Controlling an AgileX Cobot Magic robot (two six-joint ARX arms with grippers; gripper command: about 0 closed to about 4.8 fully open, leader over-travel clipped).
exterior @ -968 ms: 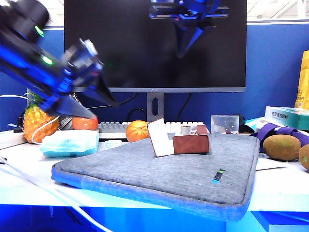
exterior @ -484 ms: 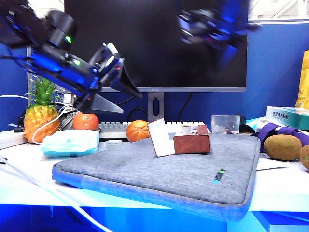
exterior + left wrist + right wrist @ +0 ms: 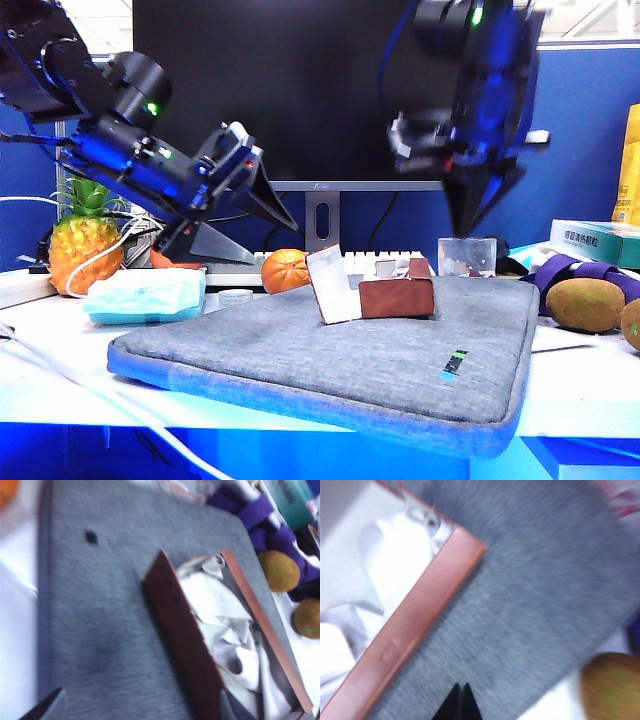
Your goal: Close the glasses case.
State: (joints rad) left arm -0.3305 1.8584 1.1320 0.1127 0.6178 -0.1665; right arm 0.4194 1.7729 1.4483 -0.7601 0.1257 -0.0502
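Note:
The glasses case (image 3: 395, 297) is reddish-brown and stands open on the grey sleeve (image 3: 350, 365), its cream-lined flap lid (image 3: 330, 286) up at the left end. White cloth (image 3: 220, 615) fills its inside between the brown walls (image 3: 182, 645). My left gripper (image 3: 275, 245) hangs open and empty, up and to the left of the flap; its fingertips (image 3: 52, 709) are above the sleeve, clear of the case wall. My right gripper (image 3: 468, 230) points down, shut and empty, above the sleeve's back edge just right of the case. In the right wrist view its tips (image 3: 460, 687) sit over grey fabric beside the case rim (image 3: 415, 622).
A monitor stands behind. An orange (image 3: 284, 270), a keyboard (image 3: 235, 268) and a clear plastic cup (image 3: 465, 257) line the back of the sleeve. A pineapple (image 3: 80, 250) and tissue pack (image 3: 145, 296) lie left. Kiwis (image 3: 585, 304) and purple straps (image 3: 590, 272) lie right.
The left arm has swung right and down toward the case's flap side. The right arm has moved right and come down, its shut gripper now pointing down near the case's right end.

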